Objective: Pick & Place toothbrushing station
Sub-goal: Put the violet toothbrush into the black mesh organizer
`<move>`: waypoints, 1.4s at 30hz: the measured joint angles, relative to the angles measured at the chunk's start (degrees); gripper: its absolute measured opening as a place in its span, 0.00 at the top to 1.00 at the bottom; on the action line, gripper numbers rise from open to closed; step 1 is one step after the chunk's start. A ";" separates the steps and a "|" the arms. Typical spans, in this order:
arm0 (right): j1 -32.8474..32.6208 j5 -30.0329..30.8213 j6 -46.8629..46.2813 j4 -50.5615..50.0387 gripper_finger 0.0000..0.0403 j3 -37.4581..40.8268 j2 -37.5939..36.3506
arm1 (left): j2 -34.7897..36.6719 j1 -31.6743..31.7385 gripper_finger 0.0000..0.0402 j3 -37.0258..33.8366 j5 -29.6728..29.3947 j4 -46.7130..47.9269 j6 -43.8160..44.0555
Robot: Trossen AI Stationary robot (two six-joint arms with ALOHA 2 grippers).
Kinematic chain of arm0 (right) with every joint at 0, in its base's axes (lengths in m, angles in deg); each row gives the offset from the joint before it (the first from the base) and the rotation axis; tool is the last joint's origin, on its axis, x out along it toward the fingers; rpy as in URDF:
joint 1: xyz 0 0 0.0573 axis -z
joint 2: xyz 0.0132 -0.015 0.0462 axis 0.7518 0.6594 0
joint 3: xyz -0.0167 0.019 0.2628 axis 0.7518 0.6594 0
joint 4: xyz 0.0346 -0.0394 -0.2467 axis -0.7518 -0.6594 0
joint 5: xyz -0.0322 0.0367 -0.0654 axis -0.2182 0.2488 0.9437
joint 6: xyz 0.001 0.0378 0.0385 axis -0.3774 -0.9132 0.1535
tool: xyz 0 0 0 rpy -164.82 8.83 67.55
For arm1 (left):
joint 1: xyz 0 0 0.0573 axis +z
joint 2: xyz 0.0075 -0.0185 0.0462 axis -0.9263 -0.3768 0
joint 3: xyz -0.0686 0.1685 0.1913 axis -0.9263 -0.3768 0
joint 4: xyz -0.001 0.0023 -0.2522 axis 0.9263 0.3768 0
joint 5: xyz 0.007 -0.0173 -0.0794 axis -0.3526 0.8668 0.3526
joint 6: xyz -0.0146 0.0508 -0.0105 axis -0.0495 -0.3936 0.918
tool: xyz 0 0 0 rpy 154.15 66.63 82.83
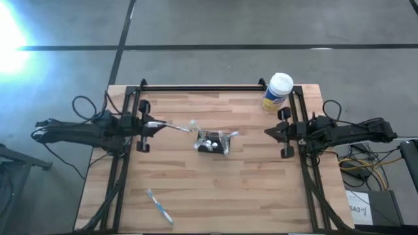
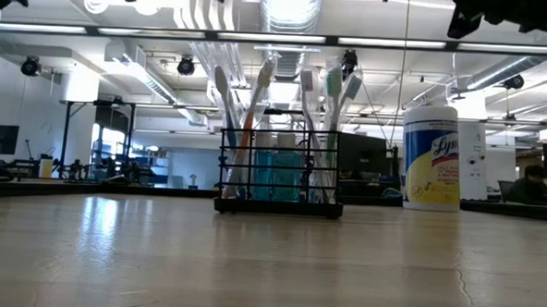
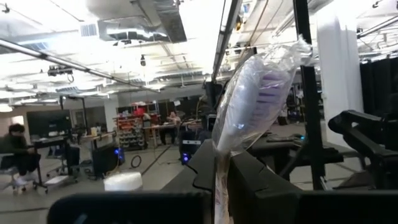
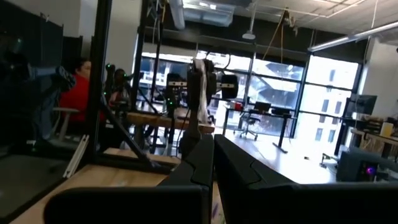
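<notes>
Wood-plank table (image 1: 261,189) fills my overhead view, with the toothbrushing station (image 1: 212,141) standing upright near its centre, brushes poking up from the black mesh. My left gripper (image 1: 151,124) sits at the left edge, fingers pinched on a wrapped toothbrush (image 1: 176,126) whose long axis points right toward the station. I judge the left arm nearer to it. The right gripper (image 1: 274,132) waits at the right edge, clamped empty, beside the wipes canister (image 1: 278,91).

In the low view both arms were cut off by the top edge, grippers only partly seen; the canister (image 2: 430,158) label ran past its curve (only part readable), and the holder (image 2: 279,168) contents overlapped behind the mesh
</notes>
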 joint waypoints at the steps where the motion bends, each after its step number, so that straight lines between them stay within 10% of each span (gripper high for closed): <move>1: 0.00 0.02 0.05 1.05 0.98 1.22 -0.54 | 0.95 0.00 0.95 -1.07 0.01 0.03 0.41; 16: 0.00 0.02 0.00 12.09 0.98 14.44 -3.62 | 10.93 0.00 0.95 -14.78 -3.61 -1.30 3.39; 42: 0.04 5.37 -0.37 8.08 0.98 15.04 -5.90 | 21.96 0.00 0.95 -23.72 -5.33 0.60 3.36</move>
